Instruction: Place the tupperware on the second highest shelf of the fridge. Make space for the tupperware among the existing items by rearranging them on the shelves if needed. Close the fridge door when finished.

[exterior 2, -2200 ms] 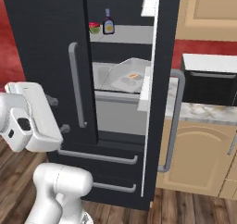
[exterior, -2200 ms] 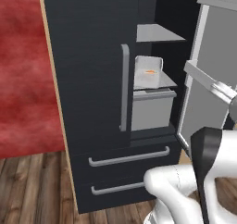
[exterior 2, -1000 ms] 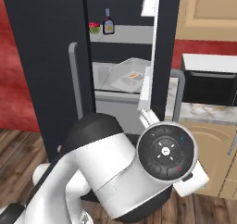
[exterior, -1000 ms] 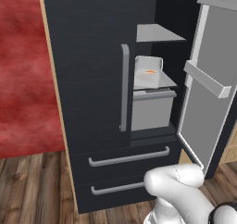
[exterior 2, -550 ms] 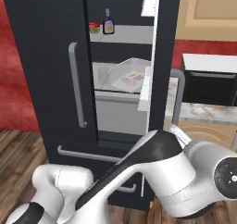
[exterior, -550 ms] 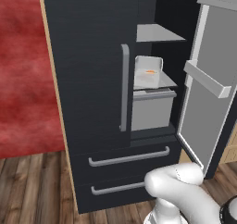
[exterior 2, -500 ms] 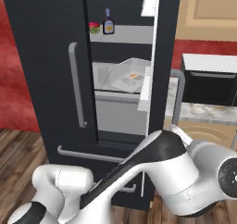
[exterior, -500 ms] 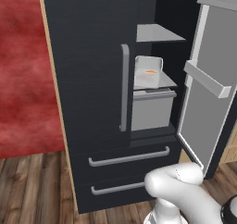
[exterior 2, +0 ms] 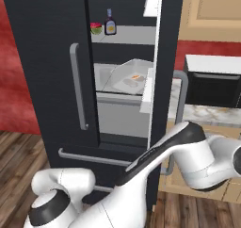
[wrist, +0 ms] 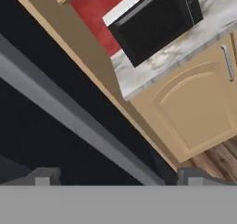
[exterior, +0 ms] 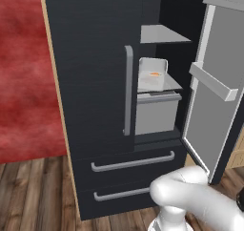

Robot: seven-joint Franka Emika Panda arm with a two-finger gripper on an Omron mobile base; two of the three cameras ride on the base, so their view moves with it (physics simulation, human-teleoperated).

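The tupperware [exterior 2: 129,79], a shallow white tray with rounded corners holding a bit of orange carrot and something darker, sits on the flat grey second highest shelf [exterior 2: 109,98] inside the black fridge [exterior: 95,82], whose right door [exterior: 214,91] stands open. One shelf up are a dark sauce bottle [exterior 2: 110,23] and a small green and red piece [exterior 2: 96,28]. The gripper [wrist: 115,177] is spread wide and empty short of the door's grey bar handle [wrist: 74,121], with a black oven [wrist: 155,21] on the marbled counter [wrist: 185,52] beyond the jaws, well away from the tray.

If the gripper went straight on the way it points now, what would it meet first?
Probably the open fridge door: its black face and grey bar handle lie right ahead of the open gripper. Depth is unclear.
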